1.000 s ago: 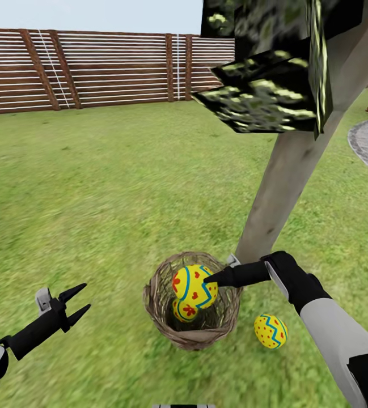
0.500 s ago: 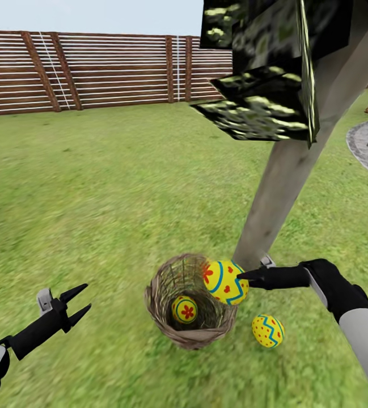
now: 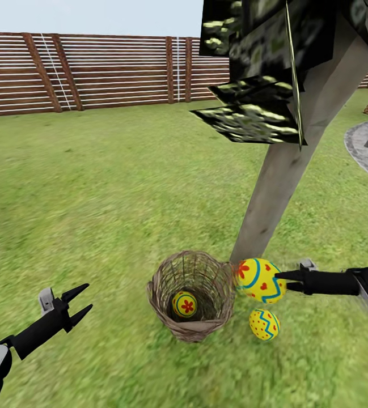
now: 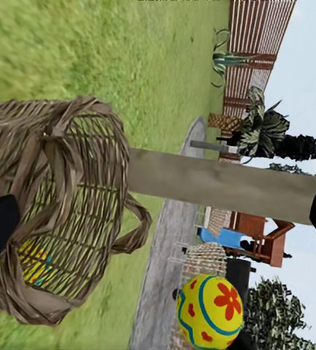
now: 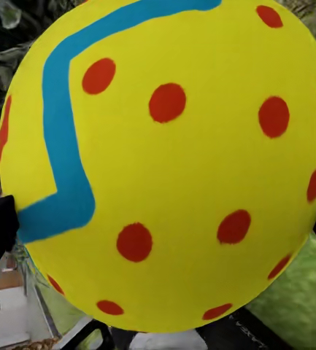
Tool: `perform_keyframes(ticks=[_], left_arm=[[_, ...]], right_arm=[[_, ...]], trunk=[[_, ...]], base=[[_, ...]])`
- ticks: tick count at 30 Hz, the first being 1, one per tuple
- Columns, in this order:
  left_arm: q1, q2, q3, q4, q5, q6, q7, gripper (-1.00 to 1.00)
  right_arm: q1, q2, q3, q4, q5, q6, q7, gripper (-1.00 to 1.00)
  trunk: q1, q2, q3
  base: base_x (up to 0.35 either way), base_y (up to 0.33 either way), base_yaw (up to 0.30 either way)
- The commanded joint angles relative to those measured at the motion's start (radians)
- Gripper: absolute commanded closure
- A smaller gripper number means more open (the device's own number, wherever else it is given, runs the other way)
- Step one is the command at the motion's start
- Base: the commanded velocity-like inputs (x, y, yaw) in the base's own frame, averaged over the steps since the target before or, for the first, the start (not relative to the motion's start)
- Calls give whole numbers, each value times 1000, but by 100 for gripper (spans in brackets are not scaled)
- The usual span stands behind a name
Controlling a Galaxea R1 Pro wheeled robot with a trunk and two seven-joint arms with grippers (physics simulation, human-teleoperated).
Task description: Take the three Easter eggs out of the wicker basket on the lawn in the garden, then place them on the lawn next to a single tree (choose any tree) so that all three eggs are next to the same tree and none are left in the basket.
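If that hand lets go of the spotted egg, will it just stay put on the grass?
Probably not at once. The held egg looks smooth and round, so it may roll a little. The lawn seems flat, and the other egg lies at rest there.

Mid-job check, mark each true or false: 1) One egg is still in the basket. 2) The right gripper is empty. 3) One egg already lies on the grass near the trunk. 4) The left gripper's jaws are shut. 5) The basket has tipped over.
1) True: one egg with a red flower sits inside the wicker basket.
2) False: the right gripper holds an egg just outside the basket rim, beside the tree trunk.
3) True: a zigzag egg lies on the lawn near the trunk.
4) False: the left gripper has its jaws apart and holds nothing.
5) False: the basket stands upright, mouth up.
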Motion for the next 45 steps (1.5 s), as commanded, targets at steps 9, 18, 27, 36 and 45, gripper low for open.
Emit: perform_keyframes(ticks=[9, 18, 27, 36, 45], left_arm=[[-1, -2, -3, -6, 4, 8, -13, -100], [-1, -91, -84, -59, 4, 9, -72, -100], [-1, -112, -178, -145, 10, 10, -74, -100], [0, -112, -186, -202, 12, 13, -75, -100], [0, -118, -298, -263, 11, 10, -117, -100]], right_arm=[[0, -131, -7, 203, -4, -275, -209, 100], [0, -106, -11, 351, -13, -841, -837, 100], [1, 67, -9, 435, -2, -989, -1164, 100], [12, 234, -5, 505, 4, -1152, -1771, 100], [12, 236, -4, 507, 8, -1158, -1785, 100]], trunk=[[0, 0, -1], [0, 0, -1], [0, 0, -1], [4, -7, -4], [4, -7, -4]], base=[[0, 0, 0], [0, -68, 0], [0, -137, 0], [0, 0, 0], [-112, -209, 0]])
